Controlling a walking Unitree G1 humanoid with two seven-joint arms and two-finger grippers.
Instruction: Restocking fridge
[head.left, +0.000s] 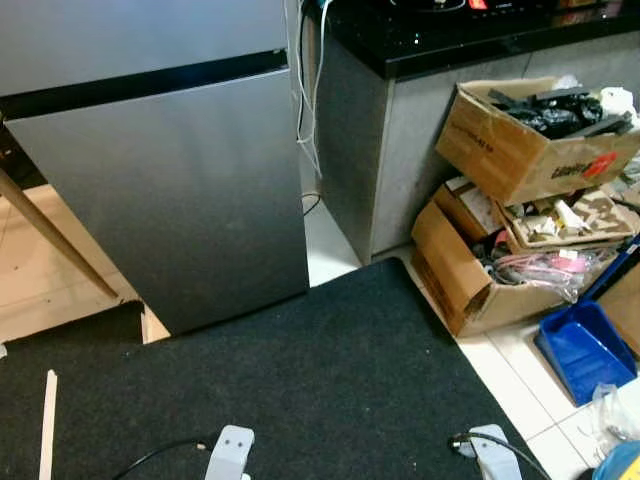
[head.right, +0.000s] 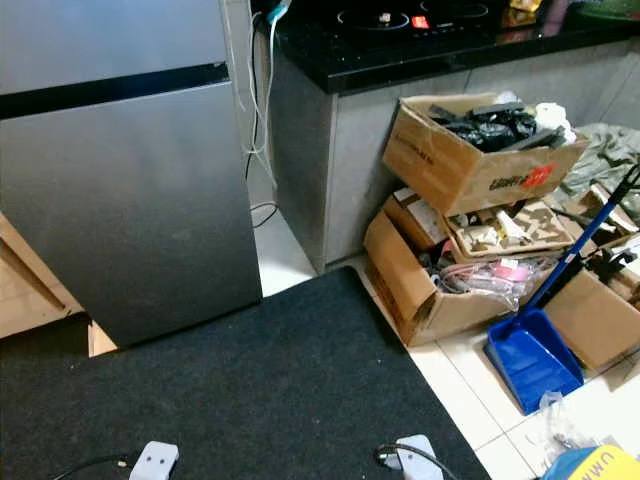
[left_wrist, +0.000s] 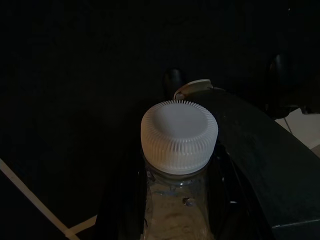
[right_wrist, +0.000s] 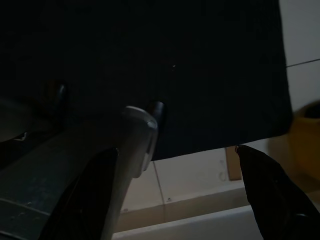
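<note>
Where the head cameras look down: smooth grey metal fridge (head.left: 150, 180), doors shut, black band across between upper and lower door, standing at the far left edge of a coarse black mat (head.left: 300, 380). Just right of it, loose white cables (head.left: 308, 100) hanging against a grey counter side under a glossy black countertop (head.right: 420, 45). Against the counter, stacked brown cardboard boxes (head.right: 460, 165), flaps open, crammed with dark odds and ends and pink packaging. Beside them on pale glossy floor tiles (head.right: 460, 390), a blue plastic dustpan (head.right: 530, 360) with a long handle. At the bottom edge, two pale grey arm parts over the mat.

From the left wrist, very dark: left gripper (left_wrist: 175, 200) closed around the neck of a clear plastic bottle (left_wrist: 175, 220), a black finger on each side, touching it. White ribbed round cap (left_wrist: 179, 137) on top, held over the black mat.

From the right wrist, also dim: right gripper (right_wrist: 175, 185) with its black fingers (right_wrist: 270, 190) spread wide apart, holding nothing, above the mat's edge and pale tiles.
</note>
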